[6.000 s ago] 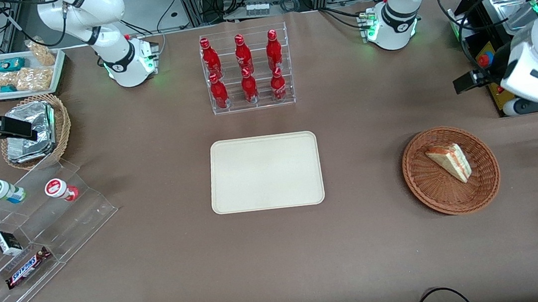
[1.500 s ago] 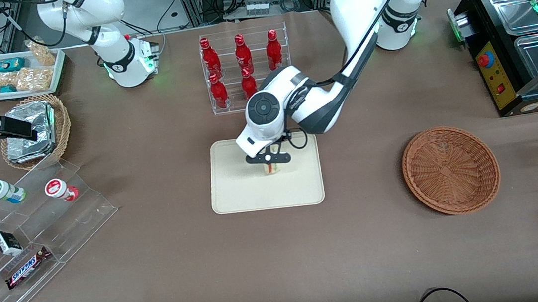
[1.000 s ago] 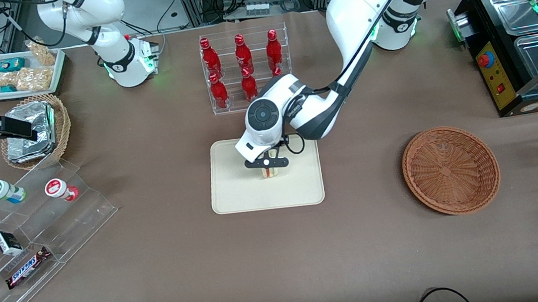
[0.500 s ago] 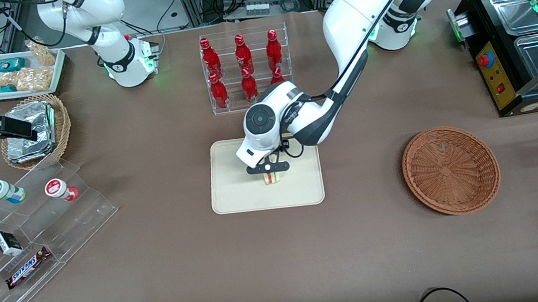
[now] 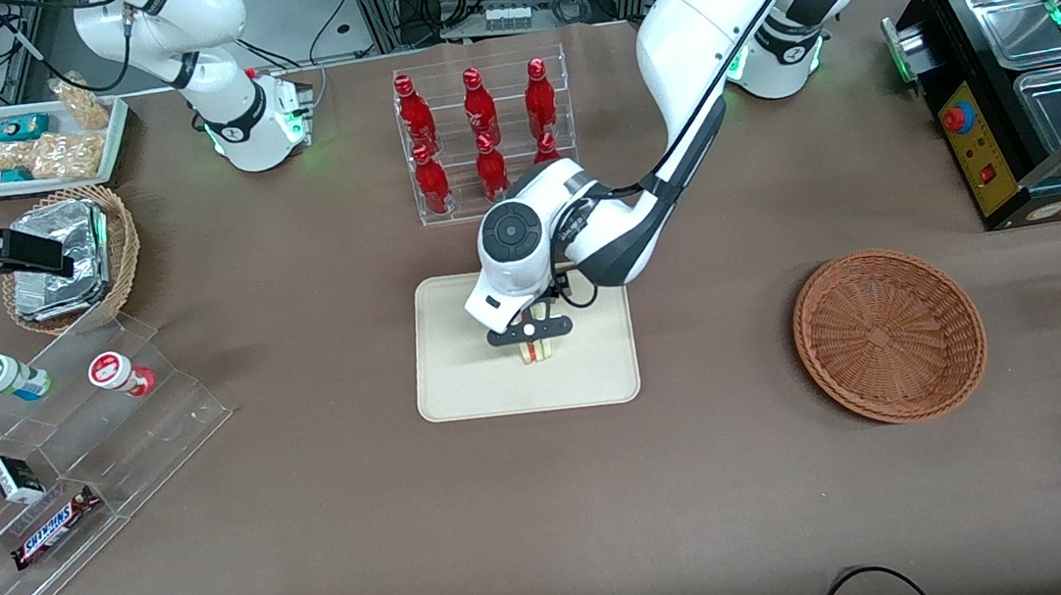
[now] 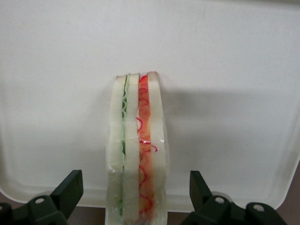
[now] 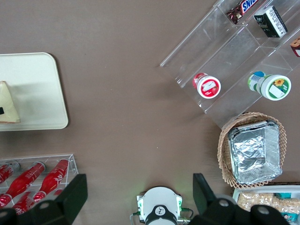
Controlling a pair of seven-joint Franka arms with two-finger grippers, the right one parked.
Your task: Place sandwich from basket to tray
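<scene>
Now sandwich (image 6: pixel 137 150) stands on tray (image 6: pixel 225 56), fingers (image 6: pixel 70 190) apart.

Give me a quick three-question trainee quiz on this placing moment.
1. True or false: the sandwich lies in the basket.
2. The gripper fingers are: A) clamped on the sandwich, B) spread apart with gaps either side of it.
3. Fill in: the sandwich stands on edge on the ___.

Key: 1. False; the basket holds nothing. 2. B. 3. tray.
</scene>
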